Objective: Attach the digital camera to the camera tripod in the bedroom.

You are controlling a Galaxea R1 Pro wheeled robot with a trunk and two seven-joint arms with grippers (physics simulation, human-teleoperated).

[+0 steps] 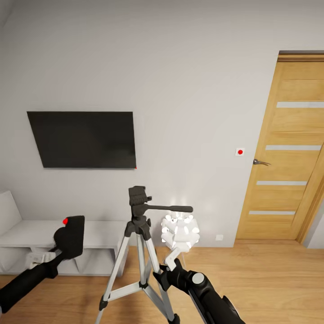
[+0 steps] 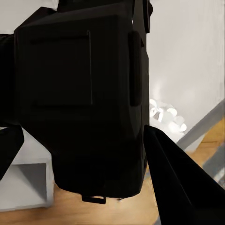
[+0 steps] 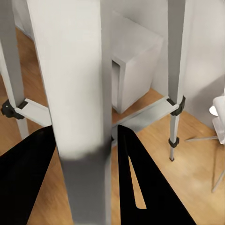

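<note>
While the small matte-black boxy digital camera with its red dot sits clamped in the jaws of the left gripper, it hangs at about 9 o'clock from the black head of the tall silver-legged camera tripod, near it but apart and somewhat lower than the head's top. In the left wrist view the camera body fills the space between the dark fingers, which press on its sides.

The tripod stands upright on the light wood floor, its long axis vertical, its long black pan handle pointing toward 3 o'clock. The right gripper has its jaws closed around one silver leg at about 5 o'clock from the head; the right wrist view shows that leg running between the two fingers, steadying the stand.

So the left arm is the one carrying the camera, and the coming move, as I judge it, is up and toward 3 o'clock, onto the head's top plate.

Behind are a black wall-mounted TV, a low white shelf unit, a white petalled lamp and a wooden door.
</note>
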